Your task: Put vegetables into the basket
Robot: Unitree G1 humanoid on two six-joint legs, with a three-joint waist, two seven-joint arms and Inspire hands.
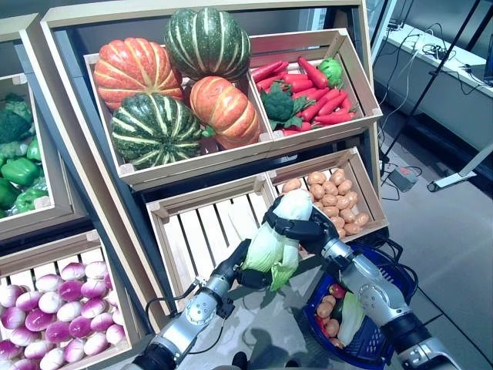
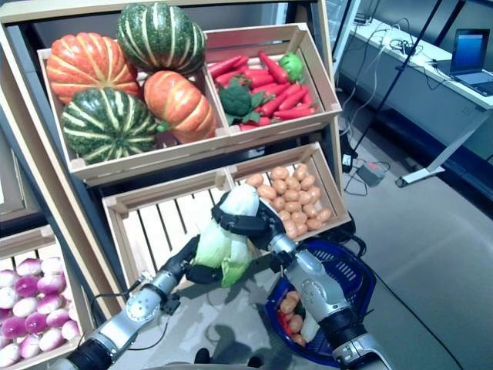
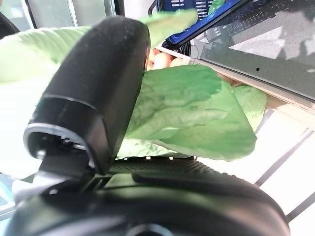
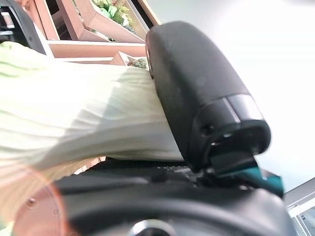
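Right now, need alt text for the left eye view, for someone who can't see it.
Both robot hands hold a pale green cabbage in front of an empty slatted crate: the right hand curls round its upper part, the left hand grips its leafy lower end. A blue basket holding some vegetables sits at lower right; crates of pumpkins and potatoes fill the shelves.

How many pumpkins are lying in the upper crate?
4, all in the upper left crate: orange pumpkin back left, green pumpkin back right, green pumpkin front left, orange pumpkin front right. More may be hidden behind.
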